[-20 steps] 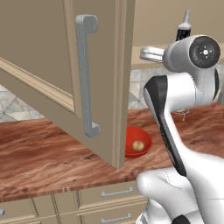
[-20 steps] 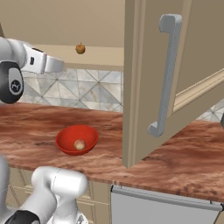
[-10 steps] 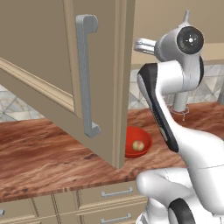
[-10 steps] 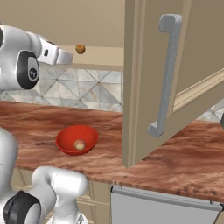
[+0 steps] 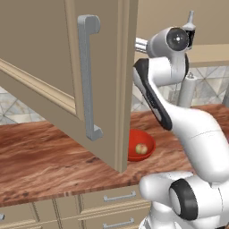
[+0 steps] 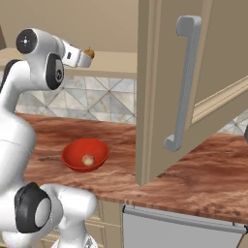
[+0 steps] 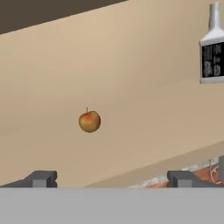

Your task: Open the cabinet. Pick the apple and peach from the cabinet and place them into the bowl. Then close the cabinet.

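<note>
The cabinet stands open, its beige door (image 5: 40,49) swung out with a long grey handle (image 5: 87,76). A small red-yellow apple (image 7: 89,121) sits on the cabinet shelf (image 7: 144,144), also seen as the apple (image 6: 89,53) from the right base. My gripper (image 7: 113,179) is open, fingertips (image 7: 41,178) wide apart, a short way in front of the apple and nothing between them. From the right base the gripper (image 6: 83,58) is just left of the fruit. The red bowl (image 6: 77,150) on the counter holds the pale peach (image 6: 87,160). The bowl (image 5: 147,141) is partly hidden behind the door.
A white bottle with a dark label (image 7: 213,48) stands on the same shelf, right of the apple; the bottle (image 5: 190,27) shows behind my arm. The open door (image 6: 223,43) juts over the brown counter (image 6: 208,174). Drawers (image 5: 118,197) run below.
My arm has swung up and forward, bringing the hand to the cabinet shelf and close to the apple. The bowl, peach and door have not moved.
</note>
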